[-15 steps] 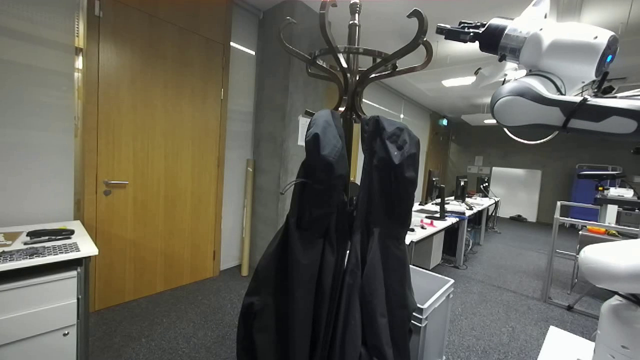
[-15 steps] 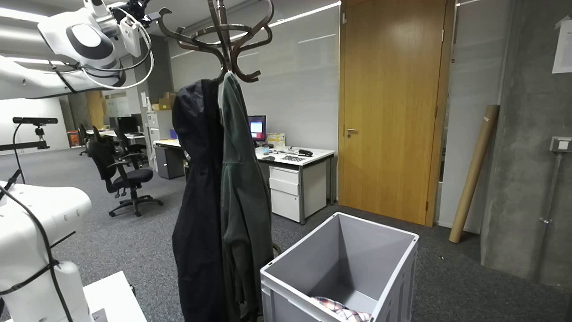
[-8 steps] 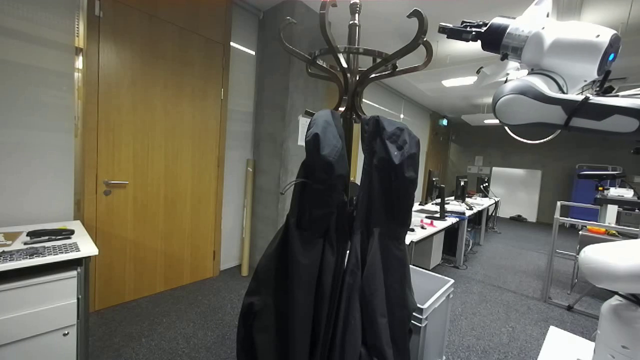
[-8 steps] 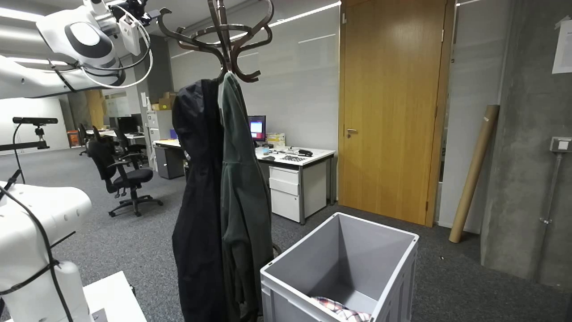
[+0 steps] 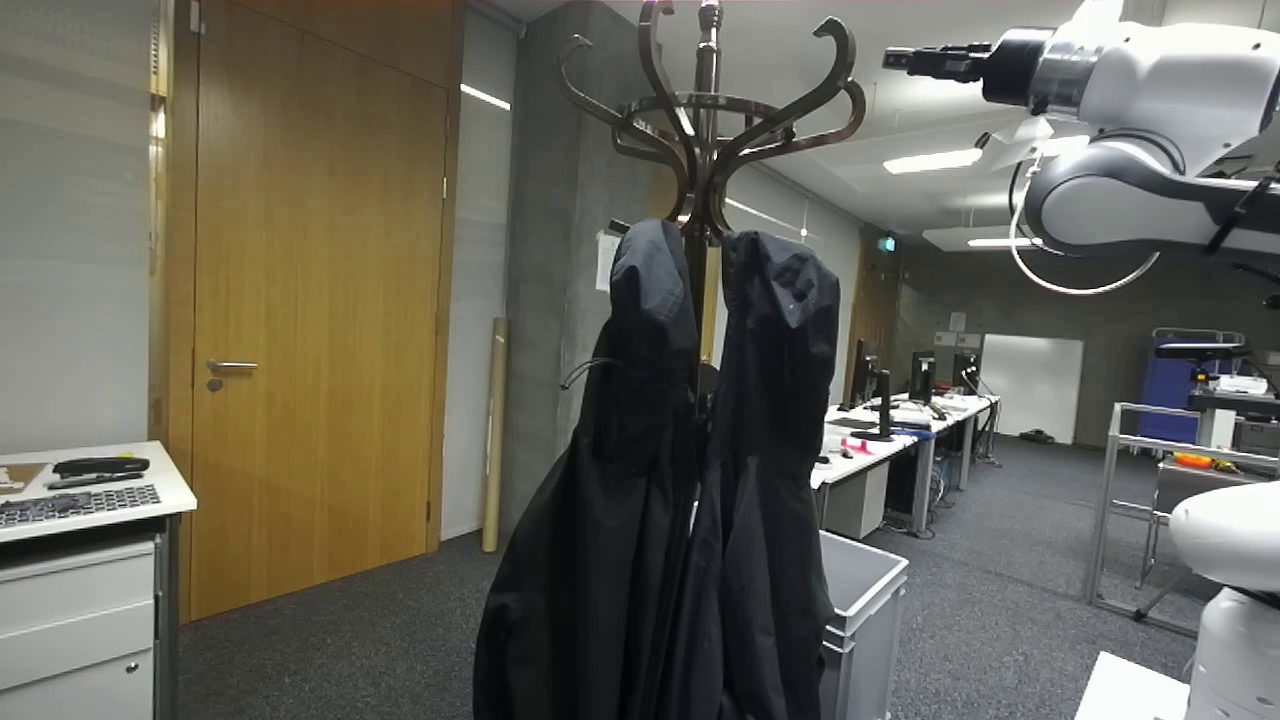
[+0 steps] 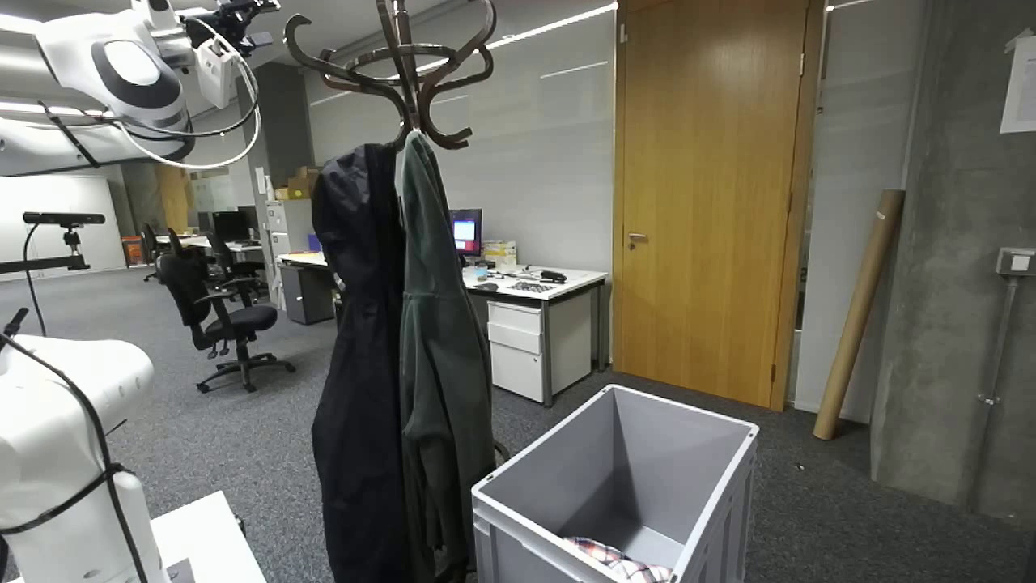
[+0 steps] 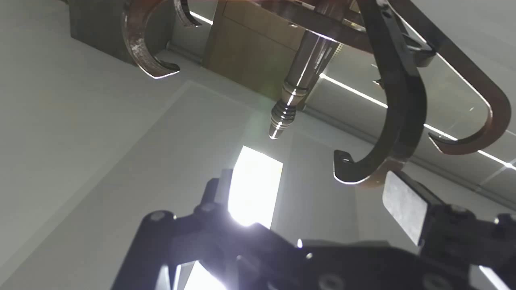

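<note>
My gripper (image 7: 316, 199) is open and empty, with its two fingers wide apart in the wrist view. It also shows high up in both exterior views (image 5: 930, 62) (image 6: 257, 24). A dark brown curved hook of a coat rack (image 7: 399, 104) is nearest to it, close to the right fingertip in the wrist view. The gripper is apart from the rack (image 5: 707, 70) (image 6: 405, 77) in an exterior view. A black jacket (image 5: 640, 450) (image 6: 360, 364) and a dark green garment (image 6: 441, 324) hang from the rack below the gripper's height.
A grey bin (image 6: 518, 530) (image 5: 868, 640) stands beside the hanging clothes, with a checked cloth (image 6: 617, 560) inside. A white desk (image 6: 566, 283), a black office chair (image 6: 235, 320), a wooden door (image 6: 704, 202) and a leaning cardboard tube (image 6: 859, 316) stand around.
The arm and gripper have drawn back a little from the coat rack. The gripper stays open. The rack, clothes and bin have not moved.
</note>
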Action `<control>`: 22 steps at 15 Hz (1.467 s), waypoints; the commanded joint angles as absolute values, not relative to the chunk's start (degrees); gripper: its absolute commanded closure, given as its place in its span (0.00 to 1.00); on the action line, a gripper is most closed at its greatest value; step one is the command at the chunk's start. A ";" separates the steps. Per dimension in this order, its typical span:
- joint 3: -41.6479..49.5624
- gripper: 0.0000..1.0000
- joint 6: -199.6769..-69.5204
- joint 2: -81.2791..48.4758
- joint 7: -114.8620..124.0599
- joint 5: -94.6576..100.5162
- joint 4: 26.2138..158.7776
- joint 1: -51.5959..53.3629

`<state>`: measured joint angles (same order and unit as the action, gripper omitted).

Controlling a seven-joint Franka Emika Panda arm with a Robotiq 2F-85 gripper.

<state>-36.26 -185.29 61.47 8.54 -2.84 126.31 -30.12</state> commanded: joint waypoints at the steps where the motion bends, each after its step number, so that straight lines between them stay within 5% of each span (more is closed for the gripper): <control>1: -34.39 0.00 -183.35 59.58 7.61 -1.20 126.68 -24.69; 22: -34.80 0.00 -184.59 54.49 8.21 -1.23 126.11 -19.08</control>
